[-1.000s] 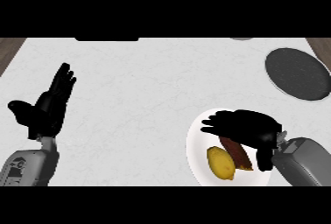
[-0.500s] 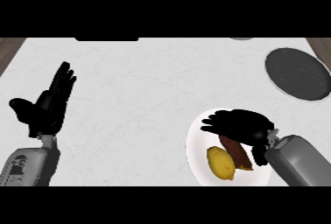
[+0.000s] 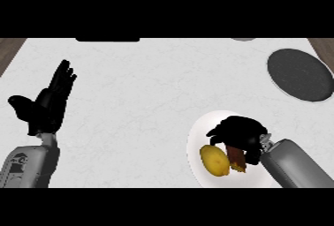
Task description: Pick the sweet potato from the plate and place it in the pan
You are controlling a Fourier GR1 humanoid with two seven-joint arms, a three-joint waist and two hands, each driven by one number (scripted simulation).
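A white plate (image 3: 199, 137) lies at the lower right of the counter. On it a reddish-brown sweet potato (image 3: 235, 158) lies next to a yellow lemon-like fruit (image 3: 214, 160). My right hand (image 3: 240, 133) sits on top of the sweet potato's far end, its fingers curled down around it, hiding most of it. The dark round pan (image 3: 299, 74) rests at the far right of the counter, well away from the plate. My left hand (image 3: 47, 103) stands open at the left side, fingers up, resting.
The counter's top is pale marble. A dark object (image 3: 108, 39) and a small grey one (image 3: 243, 39) sit at the back edge. Wooden strips show at both far corners.
My right hand has moved a little to the left and its fingers have curled down onto the sweet potato. The left hand has barely moved.
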